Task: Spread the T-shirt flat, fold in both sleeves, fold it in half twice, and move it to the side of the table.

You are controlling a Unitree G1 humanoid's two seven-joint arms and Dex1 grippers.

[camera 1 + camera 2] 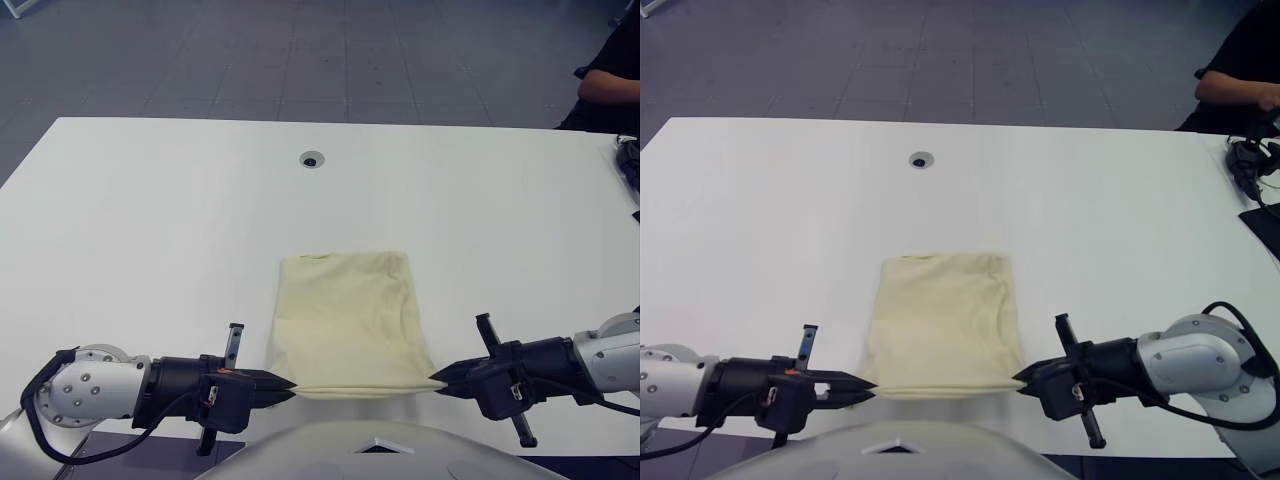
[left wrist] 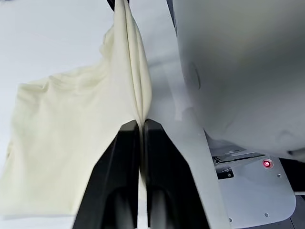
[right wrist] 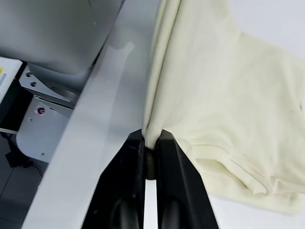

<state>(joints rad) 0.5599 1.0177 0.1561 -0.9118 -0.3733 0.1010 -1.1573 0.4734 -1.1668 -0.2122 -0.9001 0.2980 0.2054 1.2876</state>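
Observation:
A pale yellow T-shirt (image 1: 345, 320) lies folded into a rough square on the white table (image 1: 150, 220), its near edge at the table's front. My left gripper (image 1: 290, 384) is shut on the shirt's near left corner. My right gripper (image 1: 436, 378) is shut on the near right corner. The near hem is stretched straight between them. In the left wrist view the black fingers (image 2: 126, 157) pinch the cloth (image 2: 71, 143). In the right wrist view the fingers (image 3: 164, 162) clamp a bunched fold of the shirt (image 3: 228, 95).
A round cable hole (image 1: 312, 159) sits in the table beyond the shirt. Dark items (image 1: 1250, 160) lie at the table's far right edge. Open table surface lies to the left and right of the shirt.

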